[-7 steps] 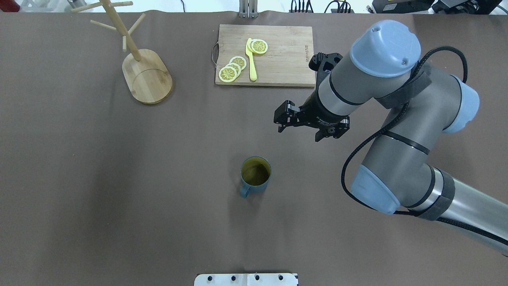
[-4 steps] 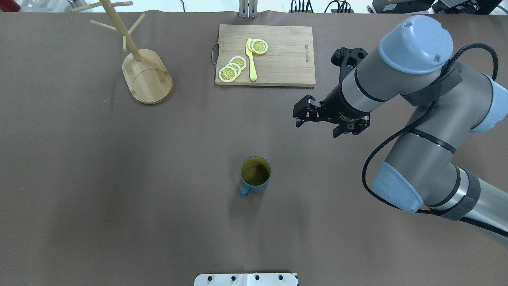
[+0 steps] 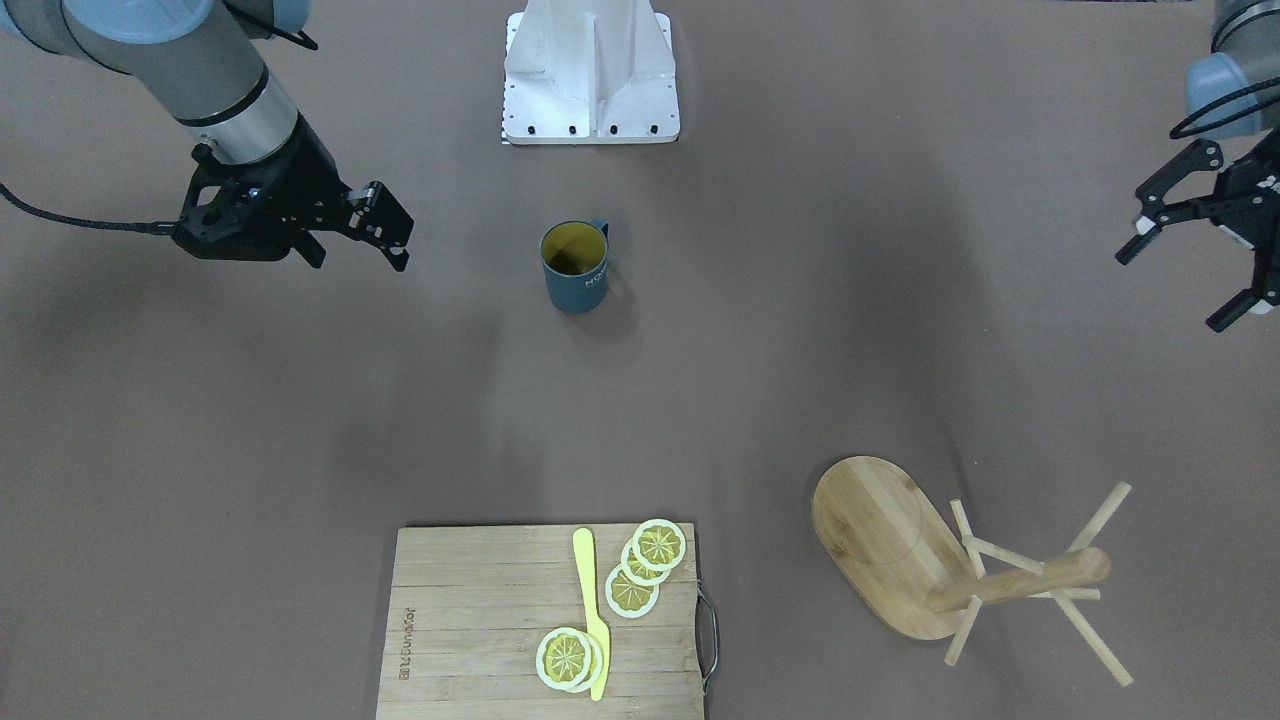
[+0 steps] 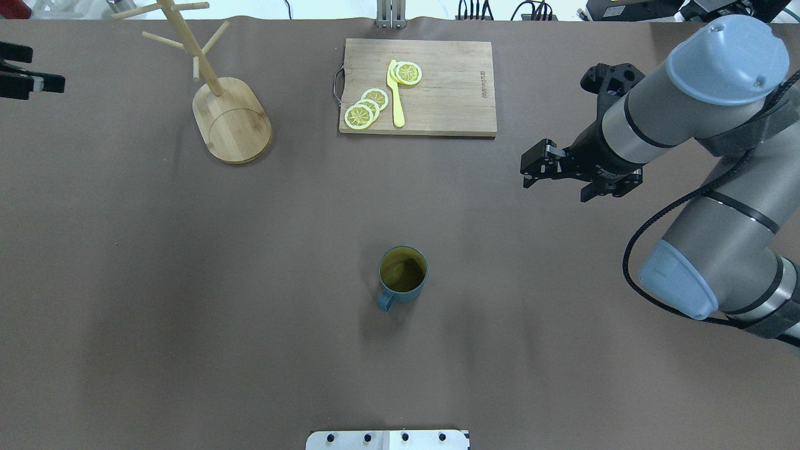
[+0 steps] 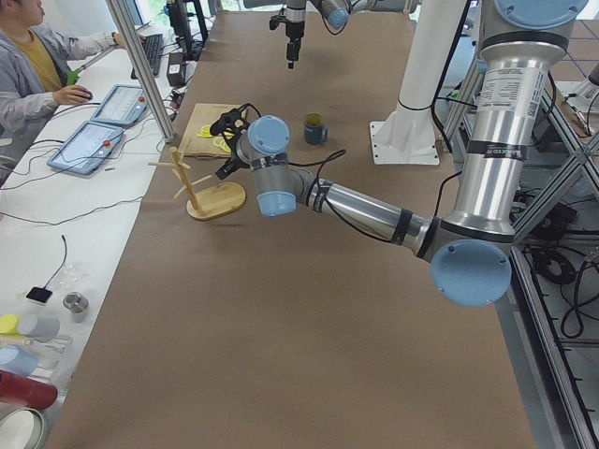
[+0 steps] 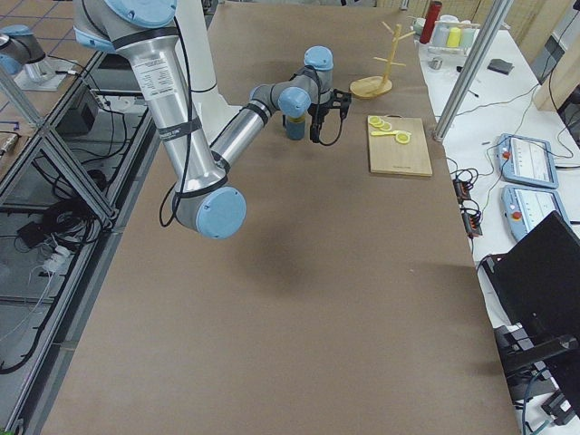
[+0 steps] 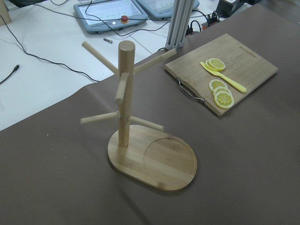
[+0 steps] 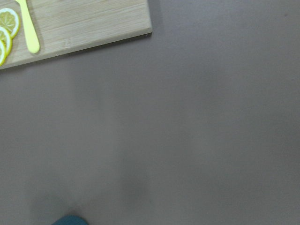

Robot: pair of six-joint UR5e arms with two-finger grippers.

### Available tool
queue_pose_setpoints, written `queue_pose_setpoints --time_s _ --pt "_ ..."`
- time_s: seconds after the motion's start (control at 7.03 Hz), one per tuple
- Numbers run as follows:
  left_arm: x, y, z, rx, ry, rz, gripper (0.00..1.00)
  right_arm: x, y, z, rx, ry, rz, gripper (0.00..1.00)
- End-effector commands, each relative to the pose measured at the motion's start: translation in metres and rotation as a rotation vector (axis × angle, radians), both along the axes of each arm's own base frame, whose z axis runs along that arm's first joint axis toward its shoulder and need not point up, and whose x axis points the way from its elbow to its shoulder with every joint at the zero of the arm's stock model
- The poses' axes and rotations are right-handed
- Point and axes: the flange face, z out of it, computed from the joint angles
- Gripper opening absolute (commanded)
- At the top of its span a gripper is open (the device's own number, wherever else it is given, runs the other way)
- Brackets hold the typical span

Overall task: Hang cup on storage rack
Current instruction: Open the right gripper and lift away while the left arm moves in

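The dark teal cup (image 4: 402,275) stands upright mid-table, yellow-green inside, its handle toward the robot's side; it also shows in the front view (image 3: 575,262). The bamboo storage rack (image 4: 231,119) stands at the far left with bare pegs, and the left wrist view (image 7: 124,103) looks onto it. My right gripper (image 4: 555,190) is open and empty, well to the right of the cup and farther out. My left gripper (image 3: 1170,292) is open and empty, hovering over the table at the overhead view's left edge, left of the rack. The right wrist view shows only a sliver of the cup (image 8: 70,220).
A wooden cutting board (image 4: 417,86) with lemon slices (image 4: 369,106) and a yellow knife (image 4: 395,94) lies at the far middle. The robot's white base plate (image 3: 590,70) sits at the near edge. Operators' desks stand beyond the far edge.
My right gripper has swung to the right and farther out, away from the cup, staying open. My left gripper has come into the overhead view at the left edge. The cup has not moved.
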Motion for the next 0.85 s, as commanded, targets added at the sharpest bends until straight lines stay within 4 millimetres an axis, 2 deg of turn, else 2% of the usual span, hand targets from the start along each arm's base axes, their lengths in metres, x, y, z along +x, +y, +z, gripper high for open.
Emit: queue_pose_setpoints --time_s 0.0,0.28,0.57,0.71 --pt "0.058 0.007 -0.041 0.015 0.078 0.029 0.97 0.023 -0.008 0.033 0.019 0.048 -0.009 1.00" --pt "0.107 0.027 -0.063 0.054 0.104 0.128 0.97 0.037 -0.012 0.053 0.041 0.079 -0.028 1.00" --pt "0.151 0.050 -0.069 0.069 0.119 0.207 0.97 0.061 -0.019 0.085 0.072 0.125 -0.062 1.00" --pt "0.192 0.065 -0.072 0.078 0.122 0.182 0.97 0.077 -0.022 0.110 0.079 0.152 -0.088 1.00"
